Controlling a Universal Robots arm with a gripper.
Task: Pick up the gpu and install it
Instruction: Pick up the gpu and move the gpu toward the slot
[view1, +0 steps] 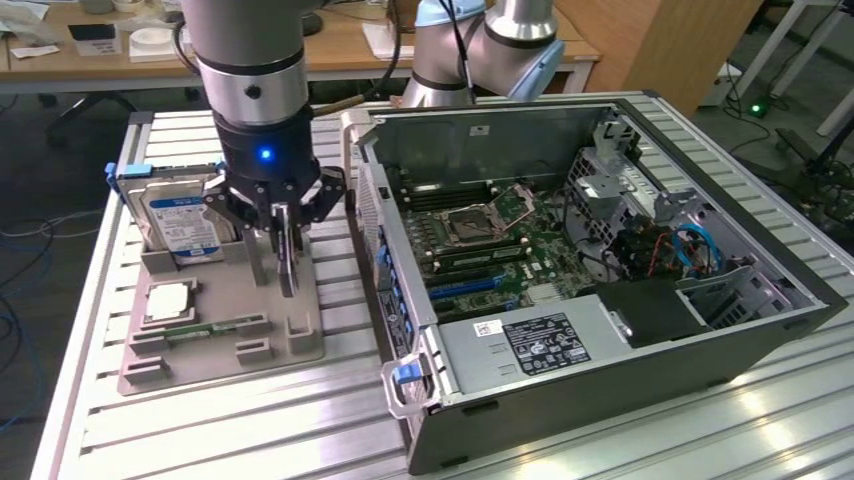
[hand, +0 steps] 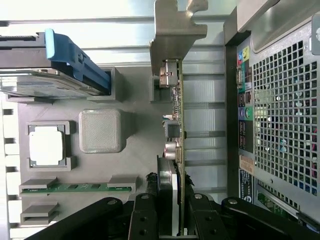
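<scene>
Grip check, exterior view: gripper (view1: 284, 232) hangs over the grey tray (view1: 247, 285), fingers closed on the upper edge of the gpu (view1: 287, 270); gpu stands on edge, upright, at the tray's side nearest the computer case (view1: 561, 400); cannot tell whether its lower edge is clear of the tray's slot. Hard drive (view1: 180, 222) stands at the tray's side away from the case, apart from the gpu; processor chip (view1: 170, 300) and memory stick (view1: 220, 328) lie flat on the tray, below the fingers. Case lies open just beside the tray, on the exterior view's right; its near wall rises between the tray and the main board (view1: 487, 245). Judgement: the lift should go straight up with the card kept vertical, high enough to pass that wall; any tilt risks the lower edge catching in the slot.

Wrist view: gpu (hand: 179, 115) seen edge-on, running straight away from the fingers (hand: 145, 220), which press it from both faces; silver bracket (hand: 172, 35) sits at the end farthest from the grip, near the tray's edge. Open tray surface lies on the hard-drive side of the card; the case's perforated rear panel (hand: 285, 125) is near on the other side, with a bare strip of table (hand: 205, 120) between. Judgement: room is tighter toward the case; the bracket is the part likeliest to strike.
</scene>
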